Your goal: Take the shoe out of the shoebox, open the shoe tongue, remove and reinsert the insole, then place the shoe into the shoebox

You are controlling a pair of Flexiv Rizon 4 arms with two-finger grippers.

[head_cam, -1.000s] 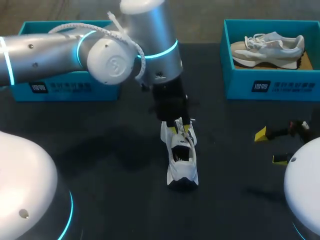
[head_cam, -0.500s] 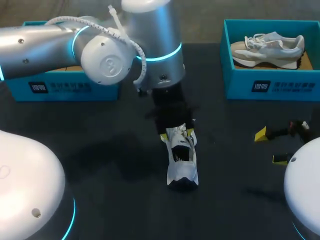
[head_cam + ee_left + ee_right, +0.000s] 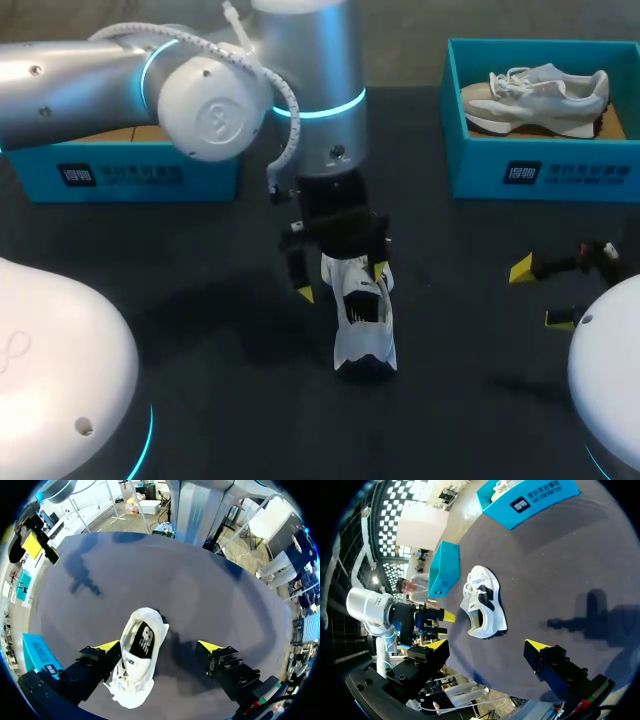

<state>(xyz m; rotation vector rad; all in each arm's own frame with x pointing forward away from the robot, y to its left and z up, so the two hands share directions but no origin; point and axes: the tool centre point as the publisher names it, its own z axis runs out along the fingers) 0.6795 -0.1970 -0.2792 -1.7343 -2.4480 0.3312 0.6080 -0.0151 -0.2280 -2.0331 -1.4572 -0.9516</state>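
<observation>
A white shoe (image 3: 364, 318) lies on the dark table near the middle, its opening facing up. In the left wrist view the shoe (image 3: 140, 657) shows a black insole (image 3: 143, 642) inside. My left gripper (image 3: 341, 281) hovers over the shoe's far end, open; the shoe sits between its fingers (image 3: 106, 646), close to one and apart from the other. My right gripper (image 3: 540, 293) stands open at the table's right, holding nothing; in its wrist view the right gripper (image 3: 487, 644) points toward the shoe (image 3: 482, 602) from a distance.
A teal shoebox (image 3: 130, 172) stands at the back left, partly behind my left arm. A second teal shoebox (image 3: 545, 165) at the back right holds a beige and white shoe (image 3: 540, 95). Bare table lies in front of the shoe.
My left gripper, shut on the shoe's upper a second ago, has spread its fingers wide and let go. The shoe stays in place. The right arm has not moved.
</observation>
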